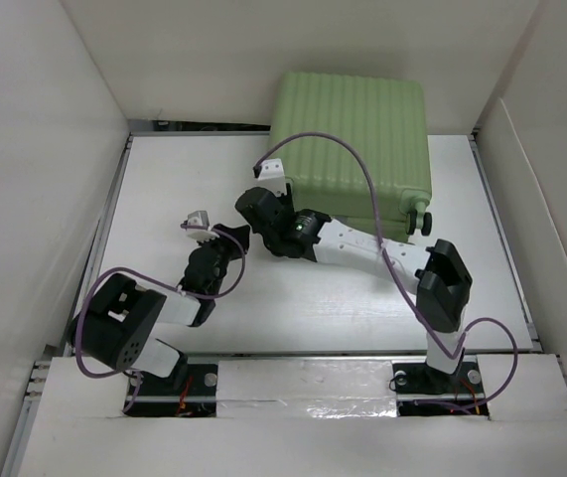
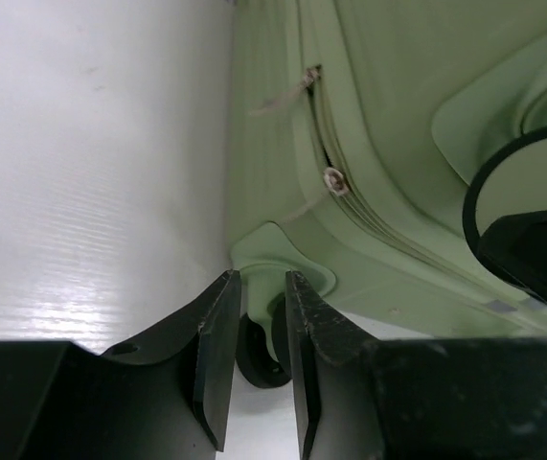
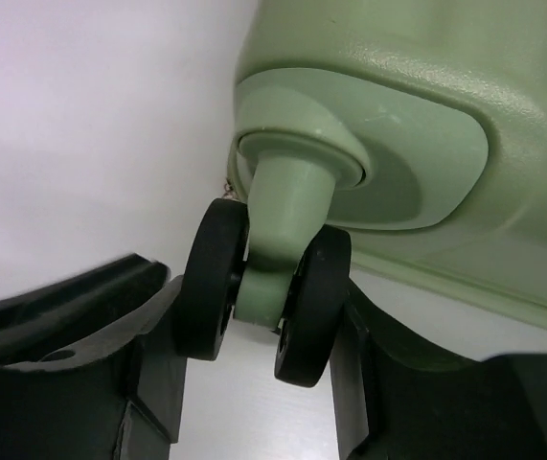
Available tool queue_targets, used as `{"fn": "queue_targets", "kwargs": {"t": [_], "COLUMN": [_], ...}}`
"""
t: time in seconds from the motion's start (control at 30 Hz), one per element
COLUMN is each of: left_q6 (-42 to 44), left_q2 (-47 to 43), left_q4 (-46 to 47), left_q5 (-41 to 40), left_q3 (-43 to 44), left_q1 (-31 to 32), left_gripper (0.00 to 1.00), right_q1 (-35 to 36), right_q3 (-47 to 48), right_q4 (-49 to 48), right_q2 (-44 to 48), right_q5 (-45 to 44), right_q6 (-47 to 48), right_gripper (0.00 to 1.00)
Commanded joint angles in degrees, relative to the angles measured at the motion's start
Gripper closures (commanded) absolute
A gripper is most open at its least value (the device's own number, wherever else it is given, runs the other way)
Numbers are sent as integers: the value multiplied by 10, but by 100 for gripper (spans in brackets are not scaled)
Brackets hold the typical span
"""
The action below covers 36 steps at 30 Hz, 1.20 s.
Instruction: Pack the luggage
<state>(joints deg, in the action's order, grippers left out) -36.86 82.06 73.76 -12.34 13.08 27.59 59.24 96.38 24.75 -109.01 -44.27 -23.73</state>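
Note:
The luggage [image 1: 353, 129], a light green ribbed suitcase, lies closed at the back of the white table [image 1: 154, 179]. My right gripper [image 1: 263, 202] reaches to its near left corner. In the right wrist view the luggage [image 3: 398, 57] fills the top, and my right gripper [image 3: 259, 321] is shut on a black twin wheel [image 3: 211, 278], one finger against each disc. My left gripper [image 1: 233, 237] stands just left of it. In the left wrist view my left gripper [image 2: 262, 278] has a narrow gap with nothing in it. A wheel [image 2: 254, 356] shows beyond its tips, below the luggage shell [image 2: 398, 115].
Another wheel [image 1: 422, 221] sticks out at the suitcase's near right corner. A zipper pull [image 2: 332, 180] hangs on the seam. White walls [image 1: 35, 149] close in on the left, back and right. Purple cables [image 1: 362, 174] loop over the right arm.

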Motion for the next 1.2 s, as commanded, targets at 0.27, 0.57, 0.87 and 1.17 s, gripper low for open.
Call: {"fn": "queue_targets", "kwargs": {"t": [0.27,0.57,0.87,1.17], "left_q6": [16,85,148,174], "left_q2": [68,43,25,84], "left_q4": [170,171,37,-15], "left_q5": [154,130,12,1], "left_q3": [-16,-22,77,160], "left_q1": [44,164,243,243], "left_gripper": [75,59,57,62], "right_q1": [18,12,12,7], "right_q3": [-243,-412,-470,-473], "right_q4": [-127,-146,-144,-132], "right_q2": [208,416,499,528], "right_q5": [-29,43,57,59], "right_q6": [-15,-7,6,10], "right_gripper": [96,99,100,100]}}
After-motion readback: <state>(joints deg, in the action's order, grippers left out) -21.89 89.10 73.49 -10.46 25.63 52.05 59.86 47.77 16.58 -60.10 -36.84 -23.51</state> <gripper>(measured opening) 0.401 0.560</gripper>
